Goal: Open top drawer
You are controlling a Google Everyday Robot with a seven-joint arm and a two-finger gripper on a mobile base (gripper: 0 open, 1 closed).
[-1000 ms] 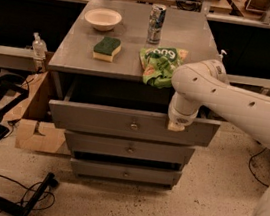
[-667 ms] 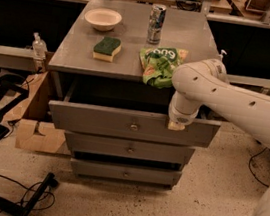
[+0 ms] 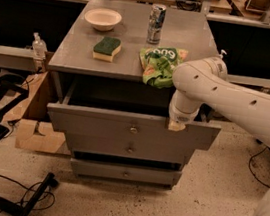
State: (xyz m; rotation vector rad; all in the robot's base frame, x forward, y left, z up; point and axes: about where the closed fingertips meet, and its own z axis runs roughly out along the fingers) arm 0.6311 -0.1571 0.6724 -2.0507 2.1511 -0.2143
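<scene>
Grey cabinet top bears a bowl, sponge, can and green bag. Directly beneath, the top drawer stands partly out. The gripper sits at its front panel's upper edge, right of centre; whether it is open or closed cannot be told.

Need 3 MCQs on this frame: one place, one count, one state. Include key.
1. Where is the gripper?
A) over the bowl
B) at the top edge of the top drawer front, right of its knob
C) down by the floor

2. How many things lie on the cabinet top?
A) two
B) four
C) six

3. The top drawer is:
A) shut flush
B) pulled out
C) lifted out of the cabinet

Key: 1 B, the gripper sits on that edge. 2 B, bowl, sponge, can, green bag. 3 B, its front stands forward of the drawer below.
</scene>
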